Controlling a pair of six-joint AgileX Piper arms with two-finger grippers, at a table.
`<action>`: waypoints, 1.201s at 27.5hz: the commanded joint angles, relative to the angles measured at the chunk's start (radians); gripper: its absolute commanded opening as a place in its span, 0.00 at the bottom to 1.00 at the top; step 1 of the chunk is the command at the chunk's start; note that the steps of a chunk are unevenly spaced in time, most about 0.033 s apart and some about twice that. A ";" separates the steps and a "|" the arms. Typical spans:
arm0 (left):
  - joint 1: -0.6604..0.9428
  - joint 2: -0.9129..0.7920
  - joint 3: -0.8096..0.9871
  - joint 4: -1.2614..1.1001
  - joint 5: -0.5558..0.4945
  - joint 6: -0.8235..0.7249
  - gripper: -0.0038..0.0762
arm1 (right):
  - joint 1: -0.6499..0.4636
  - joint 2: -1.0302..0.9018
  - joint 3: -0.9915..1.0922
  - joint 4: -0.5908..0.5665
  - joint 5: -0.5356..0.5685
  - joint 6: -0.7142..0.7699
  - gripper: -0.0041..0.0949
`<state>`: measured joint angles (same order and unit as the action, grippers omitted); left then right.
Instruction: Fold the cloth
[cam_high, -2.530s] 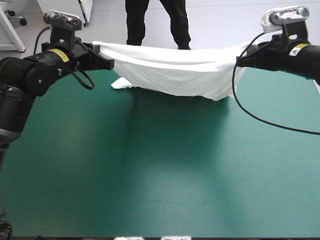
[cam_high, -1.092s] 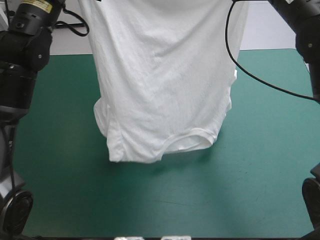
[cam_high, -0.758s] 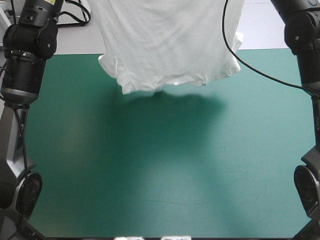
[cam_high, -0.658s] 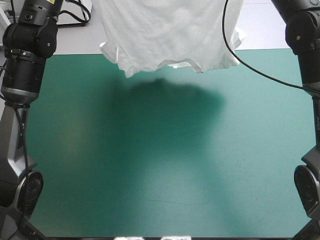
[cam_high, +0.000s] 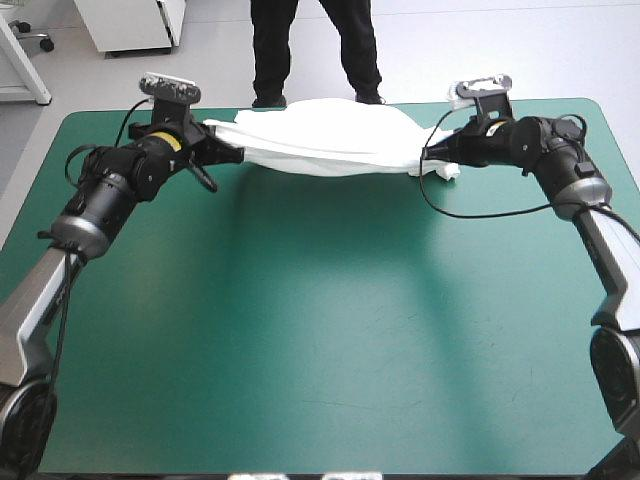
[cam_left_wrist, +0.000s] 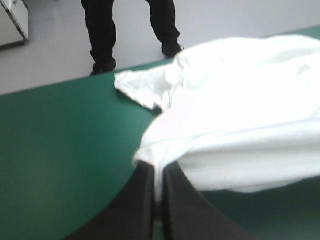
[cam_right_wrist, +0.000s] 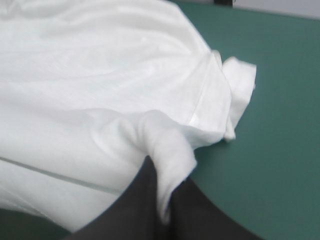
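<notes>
Two ends of the T-shirt (cam_high: 320, 145) are clenched, one in the left gripper (cam_high: 233, 154) at ten o'clock, one in the right gripper (cam_high: 424, 164) at two, the cloth spanning between them along the table's (cam_high: 320, 330) twelve o'clock edge.

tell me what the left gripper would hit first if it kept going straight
Probably the T-shirt itself: the left gripper is shut on its edge, and more fabric lies straight ahead.

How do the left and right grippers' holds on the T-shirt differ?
The left gripper pinches a thin, taut corner of the T-shirt; the right gripper has a thicker fold bunched over its tips. A sleeve pokes out beside the right gripper; another lies about as close to the left gripper. Both have jaws shut on the T-shirt, stretching it between them.
</notes>
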<state>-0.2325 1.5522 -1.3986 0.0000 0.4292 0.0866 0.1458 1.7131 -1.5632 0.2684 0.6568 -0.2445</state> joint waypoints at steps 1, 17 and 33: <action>0.001 -0.155 0.154 -0.016 -0.033 -0.019 0.04 | -0.005 -0.128 0.138 0.011 -0.025 0.016 0.02; 0.001 -0.601 0.775 -0.221 0.412 -0.068 0.04 | -0.005 -0.523 0.869 0.079 0.112 0.093 0.02; 0.001 -0.887 0.917 -0.342 0.694 -0.109 0.04 | -0.005 -0.751 0.988 0.112 0.395 0.187 0.04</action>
<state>-0.2315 0.6724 -0.4682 -0.2871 1.1279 -0.0164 0.1468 0.9772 -0.5539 0.3704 1.0393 -0.0708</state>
